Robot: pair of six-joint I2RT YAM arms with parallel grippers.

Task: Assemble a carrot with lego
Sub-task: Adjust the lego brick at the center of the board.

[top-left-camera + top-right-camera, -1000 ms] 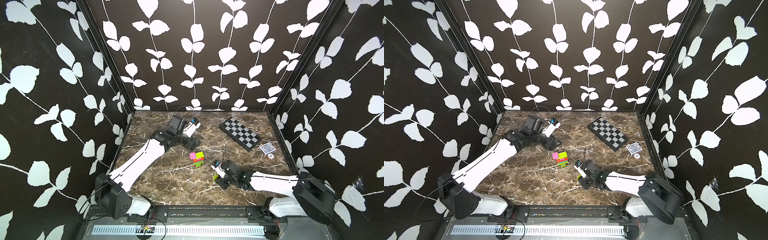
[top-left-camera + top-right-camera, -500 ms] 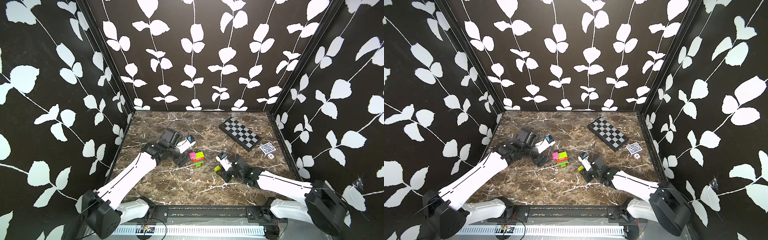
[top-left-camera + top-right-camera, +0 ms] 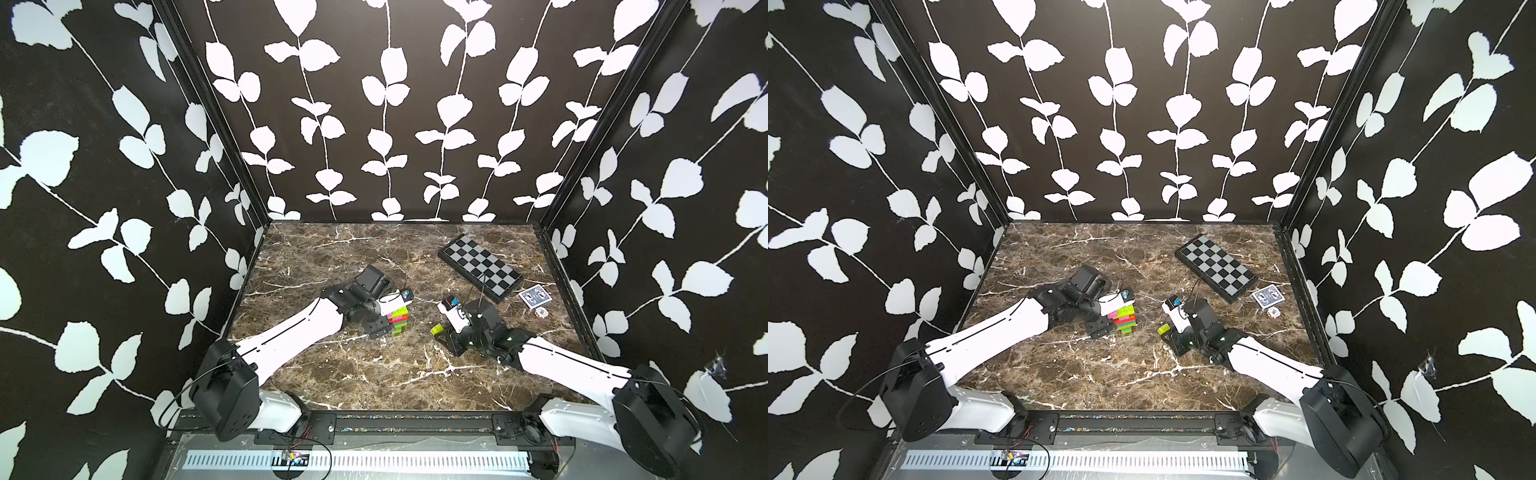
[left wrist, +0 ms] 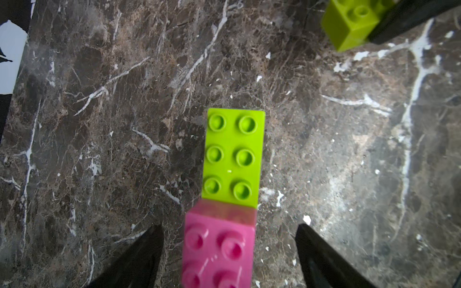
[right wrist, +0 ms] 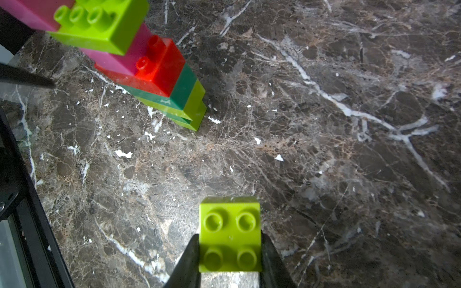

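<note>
- The left tool [image 4: 228, 239] is standing wide open astride the carrot [image 4: 233, 154], not touching it.
- The right tool [image 5: 230, 249] is clamping a lime green brick [image 5: 230, 224], apart from the carrot.

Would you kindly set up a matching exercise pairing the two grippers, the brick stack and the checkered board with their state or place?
1. left gripper
2. right gripper
3. carrot
4. checkered board

A. shut on the small lime brick
B. lying flat at the back, on the right side
C. open around the carrot's top
D. standing upright, many-coloured

Pairs: 1-C, 2-A, 3-D, 4-B
</note>
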